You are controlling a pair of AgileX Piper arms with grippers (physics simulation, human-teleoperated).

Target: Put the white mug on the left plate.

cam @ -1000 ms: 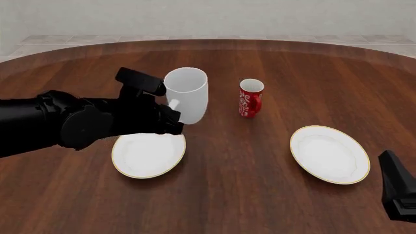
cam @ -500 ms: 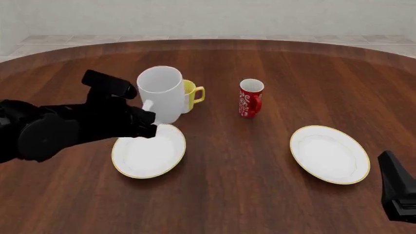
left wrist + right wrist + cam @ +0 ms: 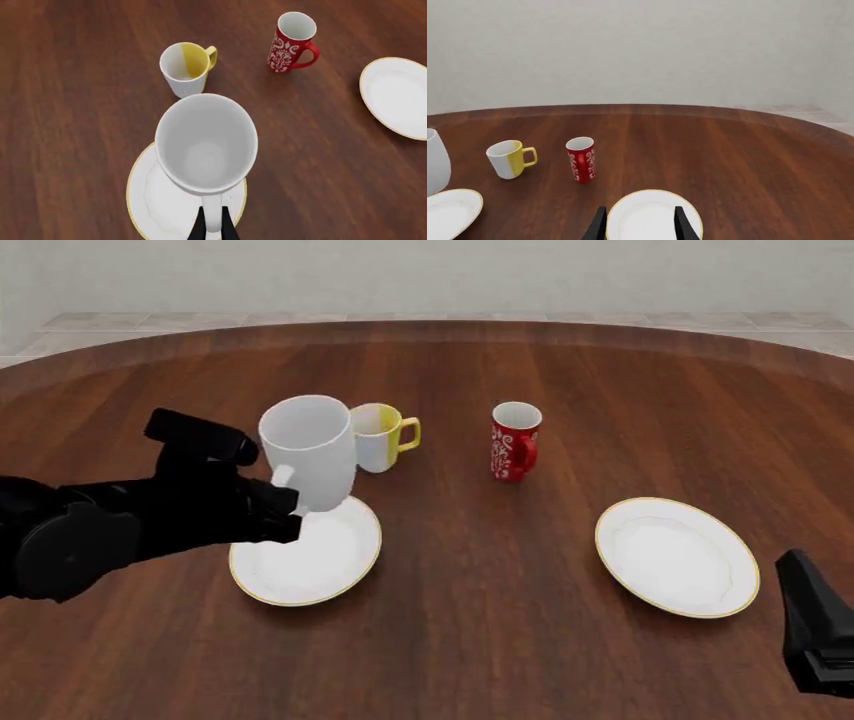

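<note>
I count three mugs and two plates on the table (image 3: pixel 561 640). My left claw (image 3: pixel 284 502) pinches the white mug (image 3: pixel 310 452) by its handle above the left plate (image 3: pixel 304 558); my right claw (image 3: pixel 639 222) sits spread.

Left end effector (image 3: pixel 284 502) clamped, raised.

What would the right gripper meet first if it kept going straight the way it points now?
Probably the right plate, which lies just past the open right gripper in its wrist view. How steeply the gripper points down is unclear, so it might pass over it.
</note>
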